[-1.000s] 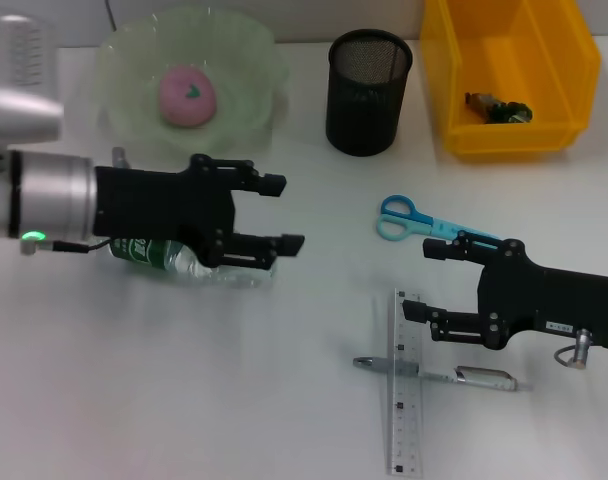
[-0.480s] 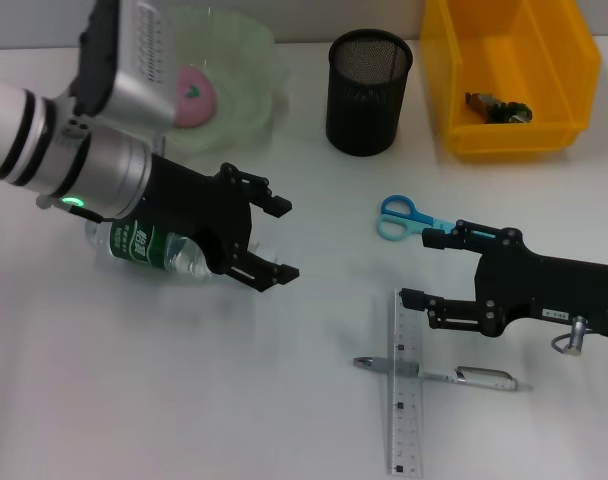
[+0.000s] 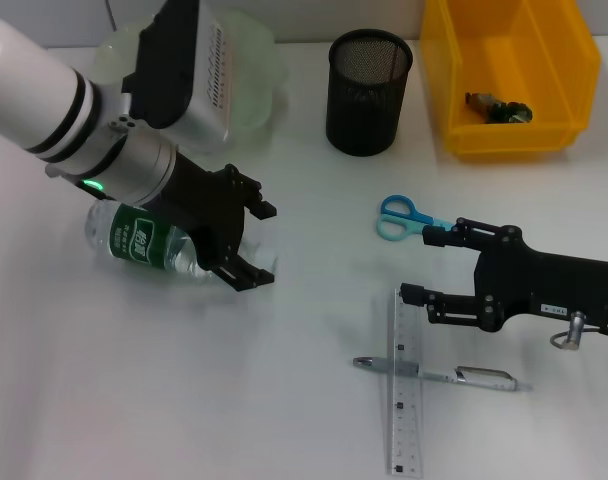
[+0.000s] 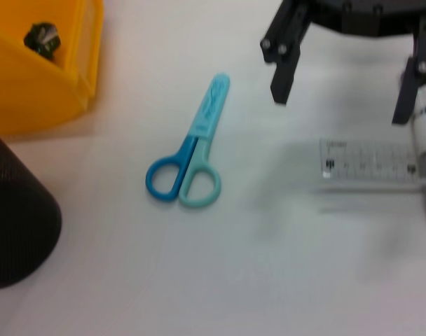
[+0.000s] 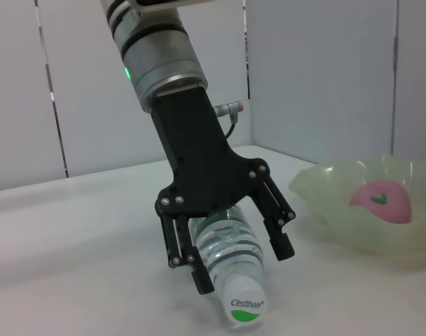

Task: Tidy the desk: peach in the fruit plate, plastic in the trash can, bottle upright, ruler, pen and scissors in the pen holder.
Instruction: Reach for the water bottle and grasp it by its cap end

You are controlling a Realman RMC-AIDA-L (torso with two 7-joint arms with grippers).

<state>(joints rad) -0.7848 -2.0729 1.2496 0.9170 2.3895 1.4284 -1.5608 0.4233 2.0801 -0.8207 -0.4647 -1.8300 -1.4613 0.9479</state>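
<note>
A clear bottle (image 3: 134, 240) with a green label lies on its side on the white table (image 3: 284, 400). My left gripper (image 3: 262, 247) is open, its fingers on either side of the bottle's cap end; the right wrist view shows the left gripper (image 5: 244, 269) and the bottle (image 5: 230, 255) with a gap on both sides. My right gripper (image 3: 421, 266) is open and empty, above the blade tip of the blue scissors (image 3: 404, 220) and the top of the clear ruler (image 3: 404, 420). The pen (image 3: 444, 375) lies across the ruler. The peach (image 5: 381, 201) sits in the green fruit plate (image 5: 339, 210); in the head view my left arm hides it.
The black mesh pen holder (image 3: 368, 92) stands at the back centre. The yellow bin (image 3: 454, 90) at the back right holds a plastic scrap (image 3: 497, 108). The fruit plate (image 3: 254, 70) is at the back left. The left wrist view shows the scissors (image 4: 192, 157), ruler (image 4: 367, 161) and right gripper (image 4: 342, 91).
My left arm has swung up and tilted, bringing its gripper down around the bottle's cap end; the arm now covers the peach. The right gripper has barely moved.
</note>
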